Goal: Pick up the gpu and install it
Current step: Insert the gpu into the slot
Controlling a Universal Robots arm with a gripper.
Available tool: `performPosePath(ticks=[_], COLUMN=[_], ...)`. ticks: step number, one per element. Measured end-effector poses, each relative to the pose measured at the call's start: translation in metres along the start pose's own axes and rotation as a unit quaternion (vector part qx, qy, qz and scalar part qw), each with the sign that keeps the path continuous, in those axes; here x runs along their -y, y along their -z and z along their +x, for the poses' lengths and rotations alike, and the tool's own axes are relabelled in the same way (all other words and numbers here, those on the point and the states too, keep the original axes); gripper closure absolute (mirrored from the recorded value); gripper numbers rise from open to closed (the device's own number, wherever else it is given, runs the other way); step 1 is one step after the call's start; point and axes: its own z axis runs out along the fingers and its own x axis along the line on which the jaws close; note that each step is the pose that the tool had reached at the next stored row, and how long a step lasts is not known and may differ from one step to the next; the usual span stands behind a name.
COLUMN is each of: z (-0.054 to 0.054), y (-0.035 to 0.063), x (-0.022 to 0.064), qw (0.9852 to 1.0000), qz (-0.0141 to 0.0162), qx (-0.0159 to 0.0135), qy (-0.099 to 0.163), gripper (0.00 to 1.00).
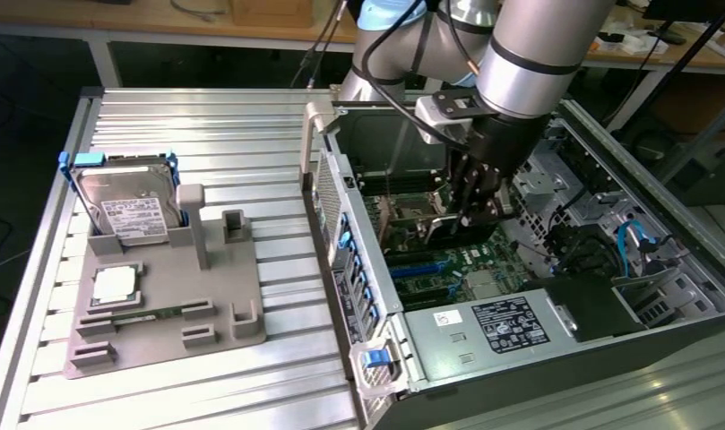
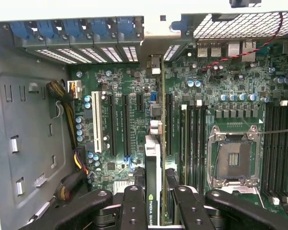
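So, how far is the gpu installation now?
Pickup looks done: the gpu is inside the computer case. In hand: the end effector is shut on it, edge-on over the motherboard. Left: release; whether it is seated in a slot cannot be told.

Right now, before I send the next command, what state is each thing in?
gripper: shut on the gpu, down inside the computer case.
gpu: held edge-on over the motherboard slots; cannot tell if seated.
computer case: lying on its side, open.
CPU socket: empty.
hard drive: standing upright in the gray fixture.
memory stick: standing on its long edge in the fixture.
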Motion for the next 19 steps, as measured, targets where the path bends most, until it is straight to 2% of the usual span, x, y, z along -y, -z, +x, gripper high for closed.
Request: performPosePath(ticks=[19], z=[0.004], y=[-0.0127], x=[-0.0091], qw=[1.0000], qz=[0.0006], qx=[-0.0001], qy=[0.000], gripper=[0.73])
